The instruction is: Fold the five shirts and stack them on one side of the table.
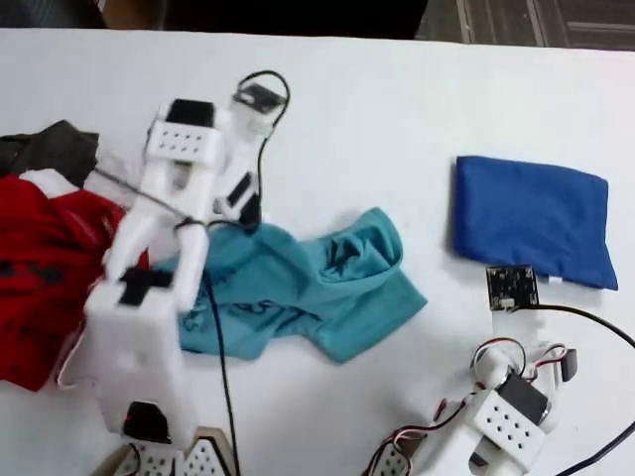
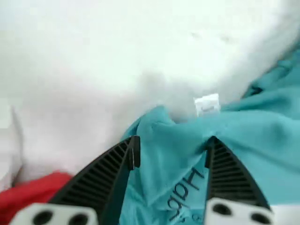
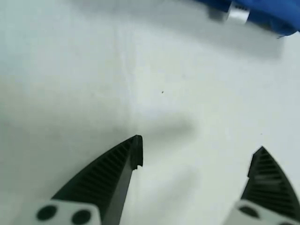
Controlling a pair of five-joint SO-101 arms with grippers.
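A crumpled teal shirt (image 1: 298,288) lies in the middle of the white table (image 1: 397,109). My left gripper (image 2: 171,152) is open at its far left edge, one finger (image 2: 115,173) on each side of a raised fold of teal cloth (image 2: 178,140) near a white tag (image 2: 207,104). In the high view this gripper (image 1: 238,203) is at the shirt's upper left edge. A folded blue shirt (image 1: 531,218) lies at the right. My right gripper (image 3: 197,154) is open over bare table, with the blue shirt's edge (image 3: 262,14) beyond it.
A red shirt (image 1: 40,258) and a dark grey shirt (image 1: 45,149) are heaped at the left edge, partly under the left arm (image 1: 149,297). The right arm (image 1: 506,416) sits at the near right corner, its cables trailing beside it.
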